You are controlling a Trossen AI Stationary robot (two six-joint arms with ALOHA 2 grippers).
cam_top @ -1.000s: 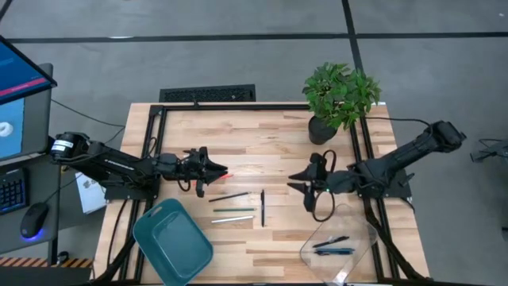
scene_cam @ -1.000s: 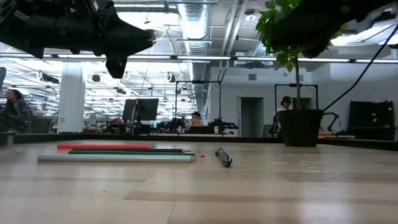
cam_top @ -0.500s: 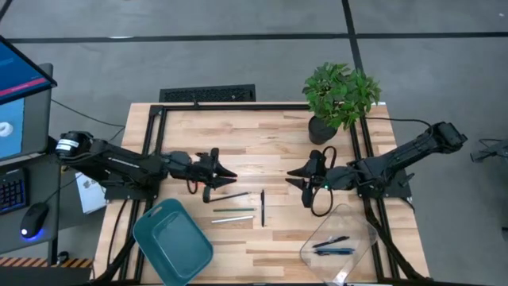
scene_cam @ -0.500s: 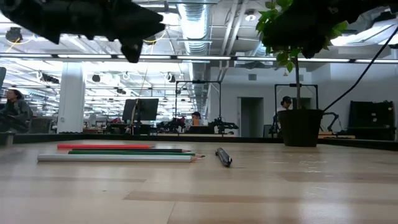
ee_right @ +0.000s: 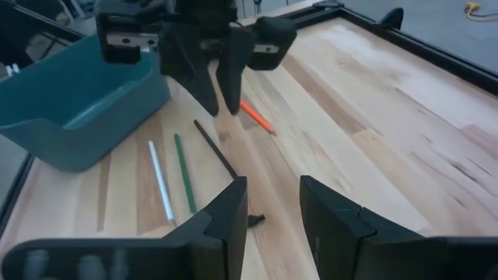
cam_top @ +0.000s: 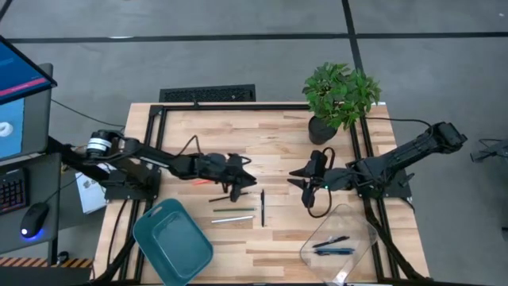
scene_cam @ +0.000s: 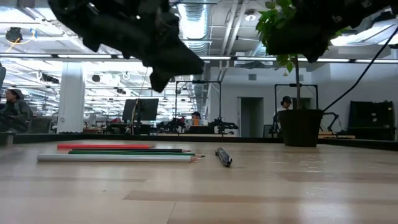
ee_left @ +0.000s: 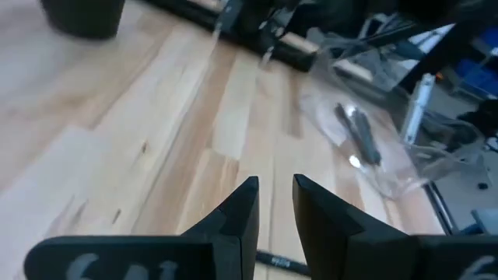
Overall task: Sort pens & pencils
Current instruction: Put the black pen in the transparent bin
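High view gives me the left gripper point(cam_top: 248, 182), fingers narrowly parted and empty, above four thin pencils point(cam_top: 233, 210) lying mid-table on pale wood. Right gripper point(cam_top: 294, 176) hovers slightly open. One slim black pen point(cam_top: 263, 207) lies between; others sit in the clear tray point(cam_top: 361, 223).

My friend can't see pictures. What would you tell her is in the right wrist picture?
The left arm's end effector hangs over a wooden table, fingers almost together, just above an orange pencil. Beside them lie a dark pencil, a green pencil and a pale pencil, next to a teal bin. The right end effector waits open.
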